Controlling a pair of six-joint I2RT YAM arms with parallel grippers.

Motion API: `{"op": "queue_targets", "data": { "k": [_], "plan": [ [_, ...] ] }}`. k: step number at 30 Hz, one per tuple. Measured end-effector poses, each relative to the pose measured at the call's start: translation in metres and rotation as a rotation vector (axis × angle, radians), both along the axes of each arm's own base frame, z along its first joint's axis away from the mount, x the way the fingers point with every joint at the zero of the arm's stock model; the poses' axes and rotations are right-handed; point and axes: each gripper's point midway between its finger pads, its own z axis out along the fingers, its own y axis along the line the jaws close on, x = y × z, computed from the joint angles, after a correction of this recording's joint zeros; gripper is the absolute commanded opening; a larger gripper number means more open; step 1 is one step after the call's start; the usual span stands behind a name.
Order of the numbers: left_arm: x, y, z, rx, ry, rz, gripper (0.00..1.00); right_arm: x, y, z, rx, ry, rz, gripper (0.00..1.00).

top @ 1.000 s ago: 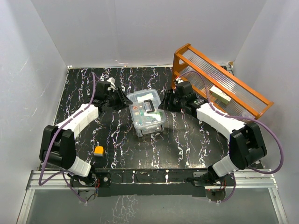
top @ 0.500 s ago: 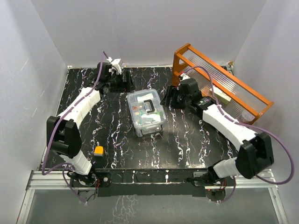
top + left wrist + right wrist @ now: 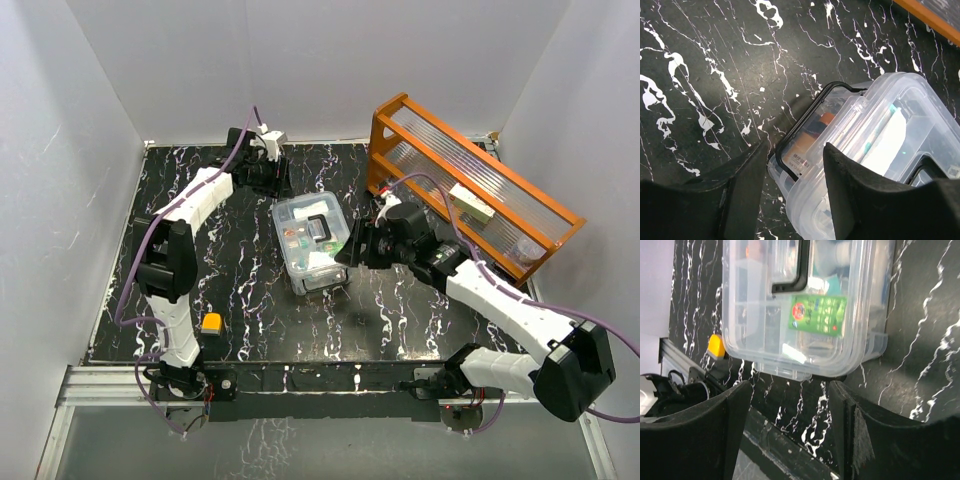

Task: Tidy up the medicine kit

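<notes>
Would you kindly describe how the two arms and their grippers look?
Both arms match: the left arm and right arm have white shell links between chunky black joint housings. A thin purple cable loops loosely along each. The left gripper and right gripper carry broad matte black fingers with rounded tips; no markings are visible.

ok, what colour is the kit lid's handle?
Black; the handle on the medicine kit lid shows best in the right wrist view.

Clear glossy plastic medicine kit (image 3: 318,260); smooth, black white-veined table (image 3: 400,310).
</notes>
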Motion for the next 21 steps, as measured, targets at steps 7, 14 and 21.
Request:
{"op": "queue_targets", "data": {
  "k": [7,14,21],
  "plan": [
    [-0.003,0.001,-0.001,0.007,0.006,-0.014,0.5,-0.016,0.006,-0.03,0.034,0.134,-0.016,0.6],
    [-0.009,0.0,-0.002,-0.012,0.047,0.003,0.5,-0.004,0.005,-0.041,0.093,0.184,-0.164,0.61],
    [-0.023,0.005,-0.005,-0.033,0.087,0.054,0.44,0.006,-0.001,-0.051,0.116,0.214,-0.288,0.59]
  ]
}}
